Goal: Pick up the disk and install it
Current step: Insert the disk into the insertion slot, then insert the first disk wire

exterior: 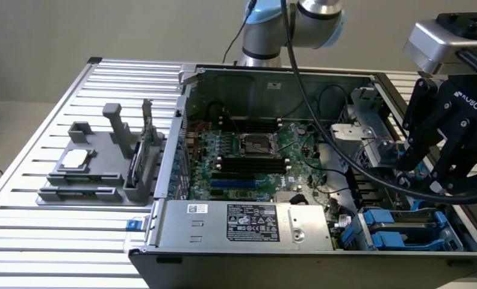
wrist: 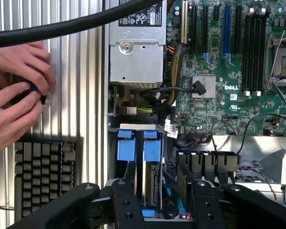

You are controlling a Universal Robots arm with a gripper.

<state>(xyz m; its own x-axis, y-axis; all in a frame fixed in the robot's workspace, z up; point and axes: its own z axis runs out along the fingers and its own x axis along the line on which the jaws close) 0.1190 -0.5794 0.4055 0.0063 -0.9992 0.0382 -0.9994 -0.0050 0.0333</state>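
The tool [wrist: 158, 191], released, straddles the silver-grey metal disk [wrist: 153, 187] in its blue plastic carrier [wrist: 151, 147]. The disk stands edge-on, lengthwise between the fingers [wrist: 126, 205]. Black cables [wrist: 187, 142] crowd alongside.

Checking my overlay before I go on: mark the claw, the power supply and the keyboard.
claw [wrist: 162, 191], wrist view, midway between its fingertips
power supply [exterior: 253, 223], exterior view, its black label
keyboard [wrist: 43, 174], wrist view, middle of its keys
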